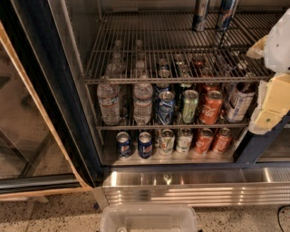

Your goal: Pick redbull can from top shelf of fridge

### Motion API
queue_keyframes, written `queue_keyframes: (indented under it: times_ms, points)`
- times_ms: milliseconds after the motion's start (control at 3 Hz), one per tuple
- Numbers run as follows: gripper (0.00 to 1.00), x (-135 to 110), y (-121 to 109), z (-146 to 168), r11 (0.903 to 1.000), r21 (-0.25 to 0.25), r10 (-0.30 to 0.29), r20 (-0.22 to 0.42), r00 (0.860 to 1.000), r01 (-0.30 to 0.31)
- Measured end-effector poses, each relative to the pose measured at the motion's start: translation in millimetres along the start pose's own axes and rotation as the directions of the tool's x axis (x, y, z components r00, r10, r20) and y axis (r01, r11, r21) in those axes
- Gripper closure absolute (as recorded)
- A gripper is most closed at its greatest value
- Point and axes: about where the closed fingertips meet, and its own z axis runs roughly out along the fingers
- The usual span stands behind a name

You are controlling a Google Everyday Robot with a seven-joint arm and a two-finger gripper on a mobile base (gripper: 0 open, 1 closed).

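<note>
Seen only at the right edge: white arm point(279, 41) segment high up, cut off by the frame; cream-coloured gripper point(271, 108) just beneath it, angled down and leftward, lower tip near mid-height; remainder of the arm out of view

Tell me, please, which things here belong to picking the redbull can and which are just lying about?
Job: redbull can on the top shelf; fridge; gripper, at the right edge beside that shelf.
Lying about: similar slim can beside it; water bottles; soda cans; plastic bin on the floor.
</note>
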Motion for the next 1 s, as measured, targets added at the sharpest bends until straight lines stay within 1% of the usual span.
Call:
queue_keyframes:
  times_ms: [333,667,1000]
  points:
    - [0.00,0,0,0,1.0000,0.000,0.000,0.000,1.000,0.000]
    - [0.00,-1,-5,8,0.9999,0.013,0.011,0.060,0.998,-0.011]
    - [0.00,-5,-24,35,0.9988,0.025,0.037,0.191,0.981,-0.043]
